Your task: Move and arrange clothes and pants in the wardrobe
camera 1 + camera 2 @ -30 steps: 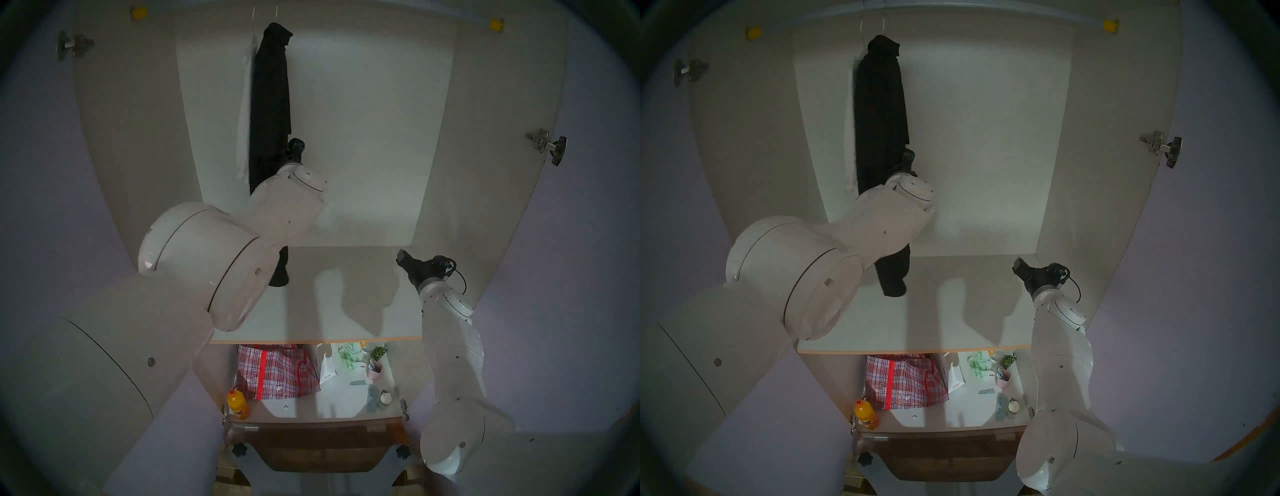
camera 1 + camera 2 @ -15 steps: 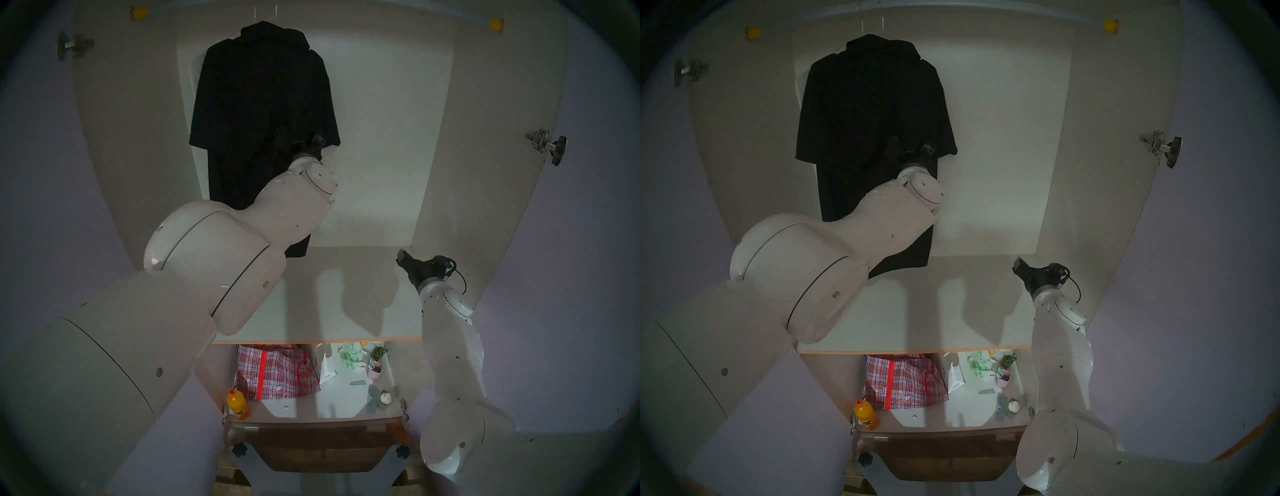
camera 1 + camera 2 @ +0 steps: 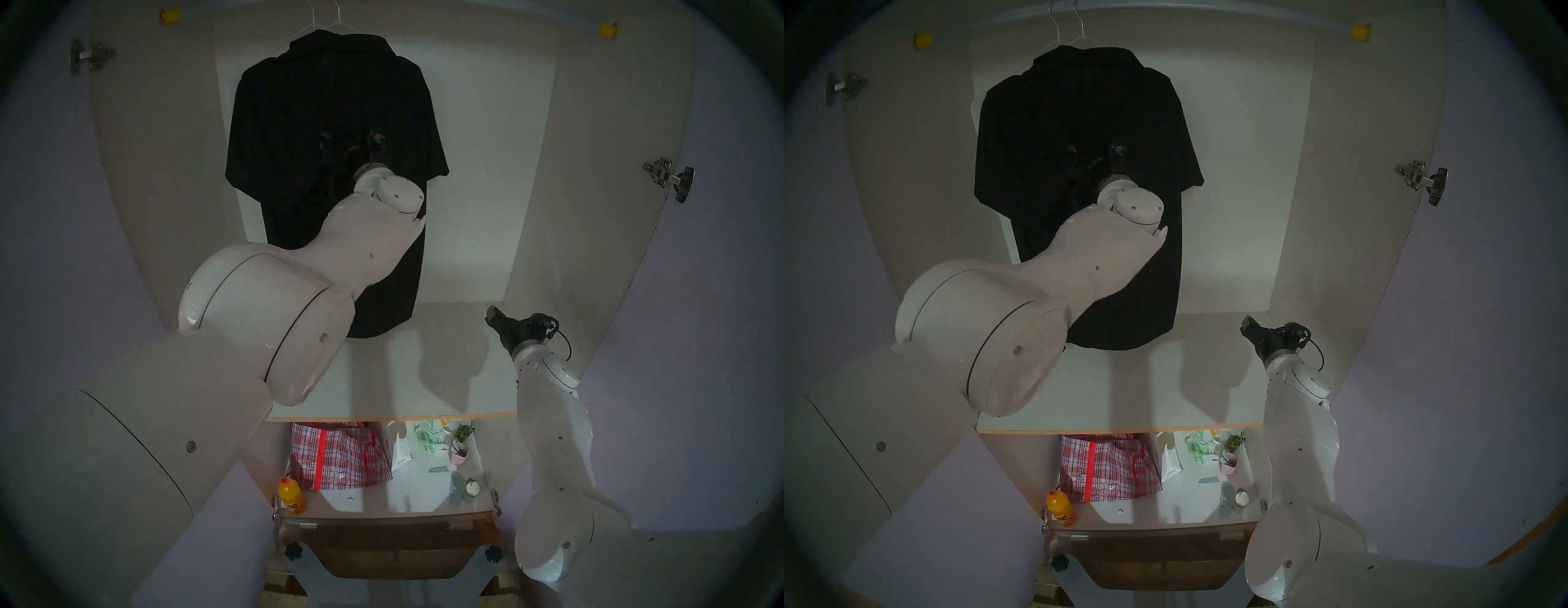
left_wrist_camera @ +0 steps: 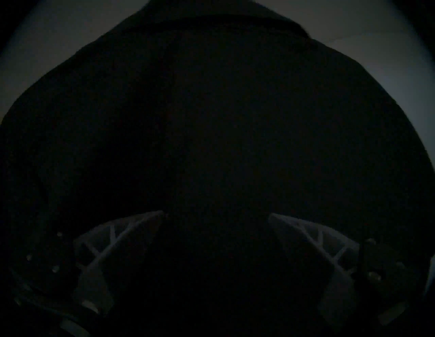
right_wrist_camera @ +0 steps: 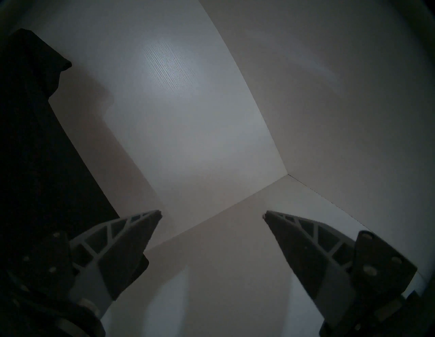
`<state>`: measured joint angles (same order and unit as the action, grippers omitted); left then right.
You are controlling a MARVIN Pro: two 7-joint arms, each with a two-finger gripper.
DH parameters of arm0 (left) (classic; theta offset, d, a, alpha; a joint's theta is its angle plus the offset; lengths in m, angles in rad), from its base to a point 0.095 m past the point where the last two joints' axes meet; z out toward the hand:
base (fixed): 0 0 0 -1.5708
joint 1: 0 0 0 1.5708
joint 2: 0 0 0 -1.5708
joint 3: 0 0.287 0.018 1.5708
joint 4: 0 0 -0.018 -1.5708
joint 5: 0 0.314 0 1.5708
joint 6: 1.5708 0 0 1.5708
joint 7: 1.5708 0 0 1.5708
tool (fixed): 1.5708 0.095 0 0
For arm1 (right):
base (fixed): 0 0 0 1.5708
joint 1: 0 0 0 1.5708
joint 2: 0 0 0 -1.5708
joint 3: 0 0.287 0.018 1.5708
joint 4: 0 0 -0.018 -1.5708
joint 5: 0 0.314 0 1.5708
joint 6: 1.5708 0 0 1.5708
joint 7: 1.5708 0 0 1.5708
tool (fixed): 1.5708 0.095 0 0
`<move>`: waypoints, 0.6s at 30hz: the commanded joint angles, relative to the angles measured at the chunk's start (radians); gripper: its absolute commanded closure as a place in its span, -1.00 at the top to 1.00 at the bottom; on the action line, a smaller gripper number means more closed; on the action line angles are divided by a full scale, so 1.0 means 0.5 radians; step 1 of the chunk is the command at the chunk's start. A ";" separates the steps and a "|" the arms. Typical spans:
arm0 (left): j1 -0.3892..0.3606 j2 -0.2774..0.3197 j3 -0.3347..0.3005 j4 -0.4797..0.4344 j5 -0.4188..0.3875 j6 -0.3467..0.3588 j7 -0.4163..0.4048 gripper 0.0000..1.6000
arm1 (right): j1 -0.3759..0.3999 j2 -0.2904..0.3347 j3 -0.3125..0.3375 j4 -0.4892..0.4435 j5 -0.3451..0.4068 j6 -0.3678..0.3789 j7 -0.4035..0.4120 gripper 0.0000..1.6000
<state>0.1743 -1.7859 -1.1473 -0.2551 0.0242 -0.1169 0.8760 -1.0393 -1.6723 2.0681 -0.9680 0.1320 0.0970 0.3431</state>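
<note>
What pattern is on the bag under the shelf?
Red-and-white checked bag, clearest in the head stereo left view.

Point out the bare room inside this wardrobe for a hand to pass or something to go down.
Free: the wardrobe floor and back panel between the black shirt and the right wall, bordered in front by the open right gripper. Crowded: the left half, filled by the shirt with the open left gripper against it, and the cluttered shelf below.

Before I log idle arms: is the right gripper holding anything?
No, the right gripper is open, with only bare wardrobe panels between its fingers.
</note>
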 commanded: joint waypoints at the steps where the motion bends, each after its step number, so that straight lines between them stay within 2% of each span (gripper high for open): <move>1: -0.100 0.032 0.022 -0.051 0.024 0.013 -0.051 1.00 | 0.049 0.003 -0.007 -0.052 0.007 -0.008 0.009 1.00; 10: -0.066 0.037 0.130 -0.092 0.087 0.077 -0.030 1.00 | 0.049 0.003 -0.008 -0.053 0.008 -0.007 0.009 1.00; 18: -0.075 0.118 0.135 -0.048 0.076 0.185 0.016 1.00 | 0.048 0.002 -0.008 -0.054 0.008 -0.006 0.008 1.00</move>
<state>0.1770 -1.7523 -1.0806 -0.2669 0.0535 -0.0545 0.8727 -1.0396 -1.6724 2.0681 -0.9687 0.1323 0.0971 0.3432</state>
